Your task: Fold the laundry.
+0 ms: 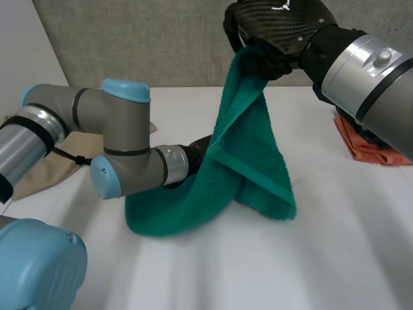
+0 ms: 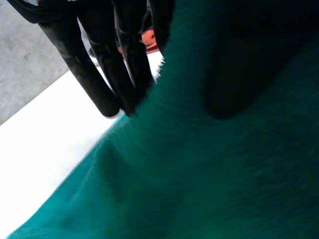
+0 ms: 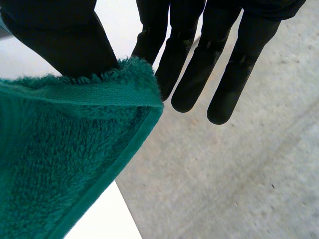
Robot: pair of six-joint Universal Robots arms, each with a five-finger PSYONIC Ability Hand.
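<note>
— What is the right hand (image 1: 279, 31) doing?

— It is pinching one corner of the towel (image 1: 248, 161) between the thumb and a finger, while the other fingers are pointing straight out beside it. In the right wrist view the hemmed corner is sitting right at the thumb tip.

— And the towel from there down?

— It is hanging from that hand, well above the table (image 1: 303, 265). It is widening as it drops, and its lower end is lying folded and bunched on the white top.

— Where is the left hand (image 2: 102, 69)?

— It is reaching in low, against the towel's bottom part. In the head view the cloth is draping across the end of the left arm (image 1: 122, 145). In the left wrist view the green pile is lying just beside the hand and covering part of it. Whether it is gripping the cloth, I cannot tell.

— Anything else lying around?

— An orange cloth (image 1: 364, 145) is sitting under the right arm, apart from the towel. A beige cloth (image 1: 39, 173) is lying behind the left arm.
</note>
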